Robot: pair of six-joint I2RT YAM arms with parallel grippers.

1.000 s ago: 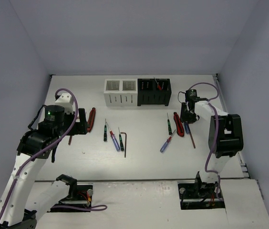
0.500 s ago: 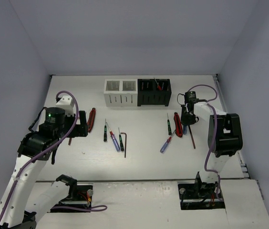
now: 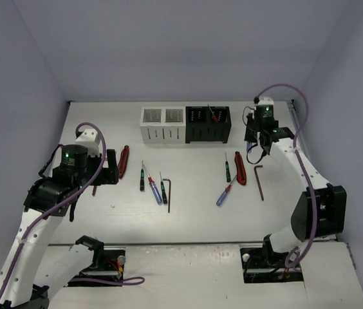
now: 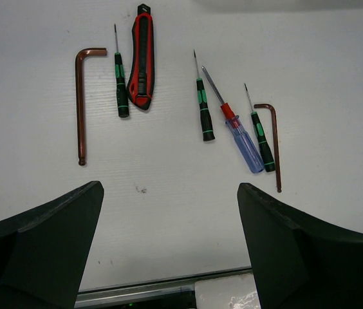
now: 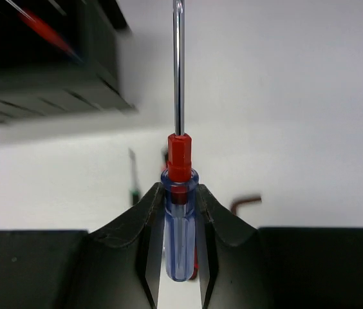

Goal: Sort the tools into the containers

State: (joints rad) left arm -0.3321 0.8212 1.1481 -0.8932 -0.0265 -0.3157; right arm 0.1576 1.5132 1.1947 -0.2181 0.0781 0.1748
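my right pincer [image 5: 180,199] is pinching the blue screwdriver [image 5: 179,154] by the handle, shaft pointing at the top of the frame, and the black container [image 5: 46,84] sits in the upper left. my left pincer [image 4: 168,188] is spread wide. green screwdrivers [image 4: 203,109] and a copper hex key [image 4: 80,109] lie across the upper half of its view.

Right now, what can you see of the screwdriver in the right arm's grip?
The screwdriver has a clear blue plastic-looking handle, a red collar and a thin shiny metal shaft; its tip is out of frame. The right end effector clamps the handle between both fingers, above the table, shaft pointing away from the wrist, near the black box.
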